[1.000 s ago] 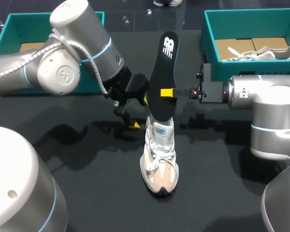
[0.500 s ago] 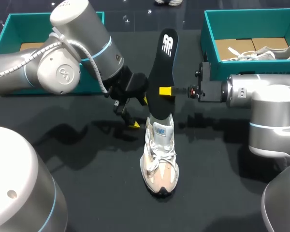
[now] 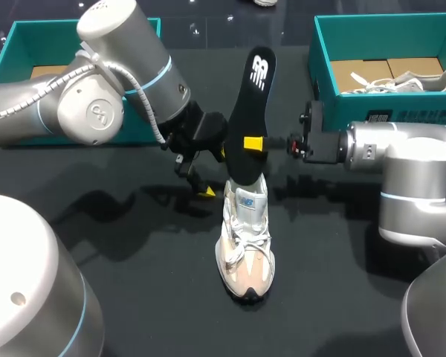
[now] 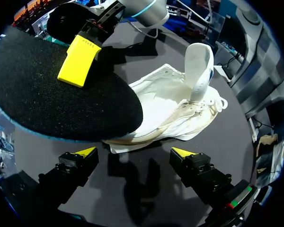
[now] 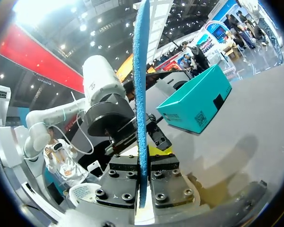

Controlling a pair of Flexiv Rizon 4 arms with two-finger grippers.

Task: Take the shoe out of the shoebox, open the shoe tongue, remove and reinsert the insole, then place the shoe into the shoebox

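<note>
shoe [image 3: 244, 238] stands on the desk [image 3: 134, 253] mid-scene, toe toward the near edge, outside both boxes; tongue [image 4: 199, 66] is pulled up and the mouth is open, so the way in is free; insole [image 3: 251, 111] stands nearly upright over the heel, lower end at the shoe's mouth; cannot tell whether that end is inside or only at the collar; right fingers [image 3: 254, 142] come in from the right and are clamped on the insole about a third of the way up, one pad on each face; right wrist view shows it edge-on [image 5: 141, 94], pinched between them; my read: a low grip keeps the floppy piece stiff enough to steer and leaves the lower end free to feed; left fingers [image 3: 207, 192] are spread apart and hold nothing, low at the far-left side of the heel, just beside the shoe; left wrist view shows bare desk between them and the shoe just ahead; probably parked there to brace the heel so the shoe doesn't skid when the insole drags; step is the insole remove/reinsert, direction not clear from this; roughly mid-task; left shoebox [image 3: 7, 52] far left, right shoebox [image 3: 323, 67] far right with a second shoe [image 3: 412, 80] in it, both well apart from the shoe; risk: insole buckles or tips the shoe if the heel isn't held.
</note>
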